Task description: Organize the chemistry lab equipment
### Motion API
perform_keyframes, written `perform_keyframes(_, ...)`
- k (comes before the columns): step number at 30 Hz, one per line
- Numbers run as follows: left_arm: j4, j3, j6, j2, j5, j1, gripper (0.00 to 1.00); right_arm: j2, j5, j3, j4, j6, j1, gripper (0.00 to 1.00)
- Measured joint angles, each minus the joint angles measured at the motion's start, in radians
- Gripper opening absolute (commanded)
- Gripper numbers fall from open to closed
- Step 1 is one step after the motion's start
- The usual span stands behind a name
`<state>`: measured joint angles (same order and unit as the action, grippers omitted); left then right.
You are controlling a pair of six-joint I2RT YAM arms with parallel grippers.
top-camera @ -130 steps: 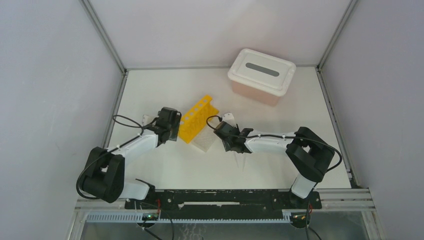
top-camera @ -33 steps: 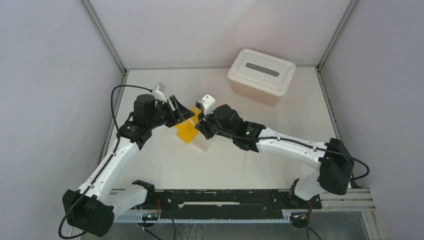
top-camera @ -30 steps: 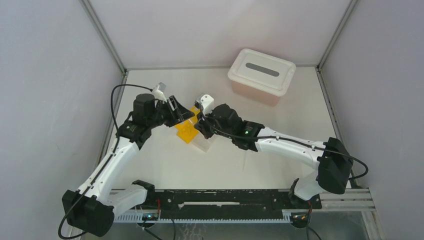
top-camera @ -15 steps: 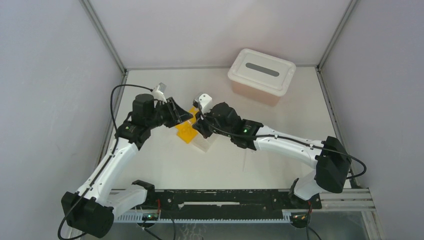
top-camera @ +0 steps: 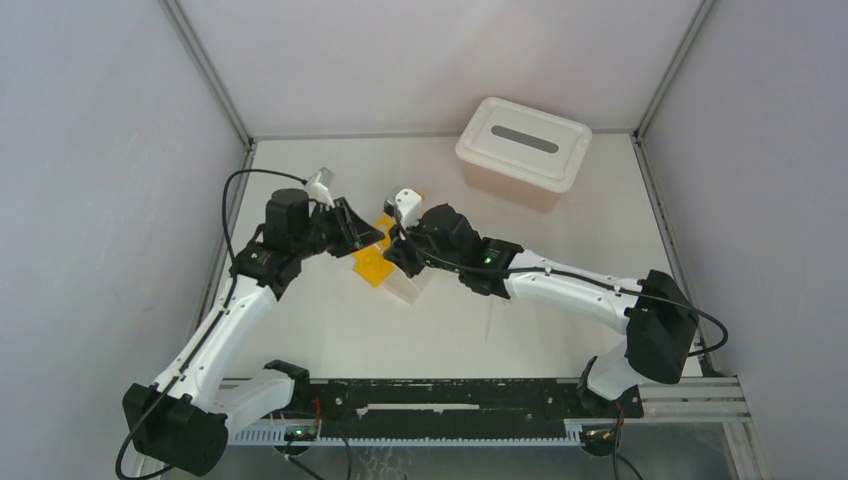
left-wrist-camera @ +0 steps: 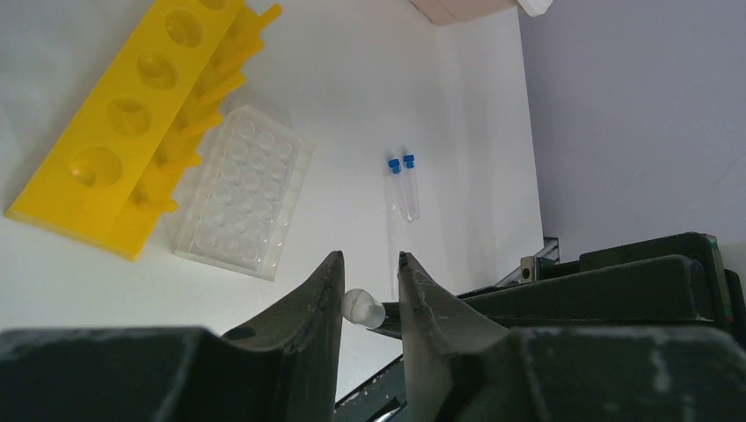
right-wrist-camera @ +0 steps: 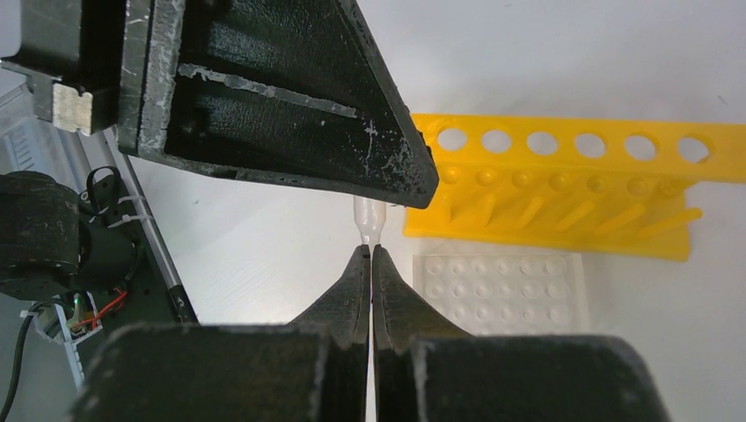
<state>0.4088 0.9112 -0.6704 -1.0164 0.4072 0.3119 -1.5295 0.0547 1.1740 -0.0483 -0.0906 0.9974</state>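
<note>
Left wrist view shows the dropper [left-wrist-camera: 361, 308] above the surface [left-wrist-camera: 352, 105], pinched by the closed right jaws, its bulb between left jaws a bit apart, so it could fall if let go early.

Overhead camera sits high behind my bases, looking down and forward over the whole table [top-camera: 330, 330], out to the pink tub [top-camera: 505, 188] at the far right. My left wrist camera peers along my left gripper [left-wrist-camera: 369, 259] at the tabletop from close above. My right wrist camera is even tighter, looking out past my right gripper [right-wrist-camera: 370, 255]. All three catch the yellow rack [left-wrist-camera: 132, 114] and clear grid rack [left-wrist-camera: 242, 202]. Both wrist views share the dropper [right-wrist-camera: 369, 224] bulb.
</note>
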Motion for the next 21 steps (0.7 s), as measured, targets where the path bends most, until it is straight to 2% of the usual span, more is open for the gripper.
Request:
perform_keyframes(8,0.031,0.000,0.027,0.003,0.023,0.000,0.39,0.000,0.009,0.000,0.000,0.004,-0.005,0.00)
perform_keyframes(18,0.094,0.029,0.063,0.002,0.063,0.000,0.35,0.000,0.024,0.000,0.000,0.019,-0.009,0.00)
perform_keyframes(21,0.112,0.042,0.071,-0.001,0.066,0.000,0.31,0.000,0.029,0.002,0.000,0.019,-0.009,0.00)
